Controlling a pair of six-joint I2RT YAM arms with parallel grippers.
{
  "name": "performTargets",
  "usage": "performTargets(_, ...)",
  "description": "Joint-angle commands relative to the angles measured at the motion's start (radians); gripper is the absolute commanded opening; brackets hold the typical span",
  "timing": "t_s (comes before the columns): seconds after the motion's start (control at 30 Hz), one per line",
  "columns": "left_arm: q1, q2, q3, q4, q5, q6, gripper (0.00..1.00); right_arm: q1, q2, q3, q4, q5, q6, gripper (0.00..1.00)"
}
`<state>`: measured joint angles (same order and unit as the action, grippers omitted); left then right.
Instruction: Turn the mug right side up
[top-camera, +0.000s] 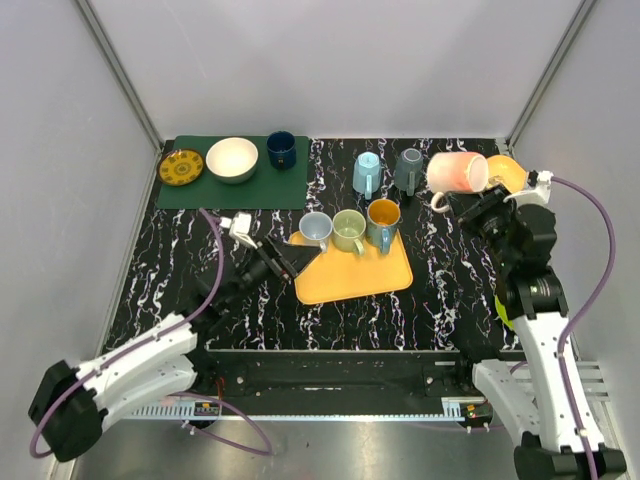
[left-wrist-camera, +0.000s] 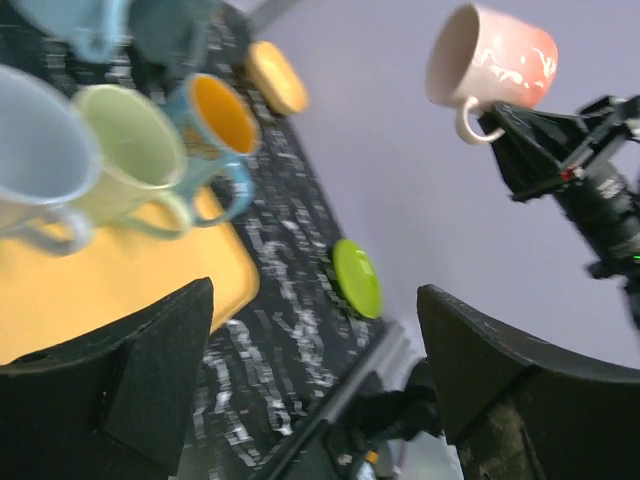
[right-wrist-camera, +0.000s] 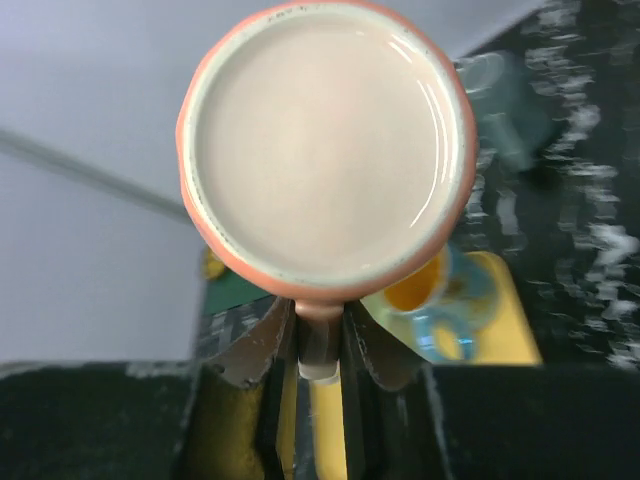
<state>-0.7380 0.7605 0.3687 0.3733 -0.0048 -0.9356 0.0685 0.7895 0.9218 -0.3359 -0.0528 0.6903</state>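
Note:
A pink mug (top-camera: 458, 172) with white marbling is held in the air at the back right, lying on its side with its mouth to the left. My right gripper (top-camera: 470, 208) is shut on its handle (right-wrist-camera: 320, 340). The right wrist view looks straight at the mug's cream base (right-wrist-camera: 325, 140), with the fingers (right-wrist-camera: 250, 350) clamped either side of the handle. The mug also shows in the left wrist view (left-wrist-camera: 492, 58). My left gripper (top-camera: 285, 258) is open and empty, raised over the table by the left corner of the orange tray (top-camera: 350, 282).
Light blue (top-camera: 315, 229), green (top-camera: 348, 229) and blue-orange (top-camera: 383, 222) mugs stand on the tray. Teal (top-camera: 367, 172) and dark grey (top-camera: 408, 168) mugs stand behind. A green mat (top-camera: 200, 188) holds a yellow plate, white bowl and navy cup. Orange (top-camera: 508, 172) and green plates (left-wrist-camera: 357, 277) lie at the right.

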Motion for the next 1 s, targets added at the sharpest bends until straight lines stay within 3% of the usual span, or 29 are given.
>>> performTargets(0.0, 0.003, 0.114, 0.073, 0.475, 0.258, -0.087, 0.87, 0.03, -0.108, -0.06, 0.322, -0.329, 0.229, 0.0)
performTargets(0.1, -0.008, 0.232, 0.081, 0.748, 0.347, -0.213, 0.91, 0.04, -0.13, -0.161, 0.555, -0.436, 0.406, 0.0)
performTargets(0.13, -0.02, 0.293, 0.093, 0.804, 0.368, -0.241, 0.99, 0.039, -0.13, -0.185, 0.616, -0.474, 0.446, 0.0)
performTargets(0.2, -0.037, 0.347, 0.119, 0.904, 0.381, -0.284, 0.99, 0.045, -0.116, -0.218, 0.718, -0.502, 0.507, 0.0)
performTargets(0.53, -0.127, 0.588, 0.413, 0.785, 0.41, -0.209, 0.99, 0.102, -0.102, -0.176, 0.663, -0.553, 0.459, 0.0)
performTargets(0.97, -0.13, 0.72, 0.492, 0.736, 0.424, -0.235, 0.99, 0.145, -0.11, -0.166, 0.65, -0.571, 0.449, 0.0)
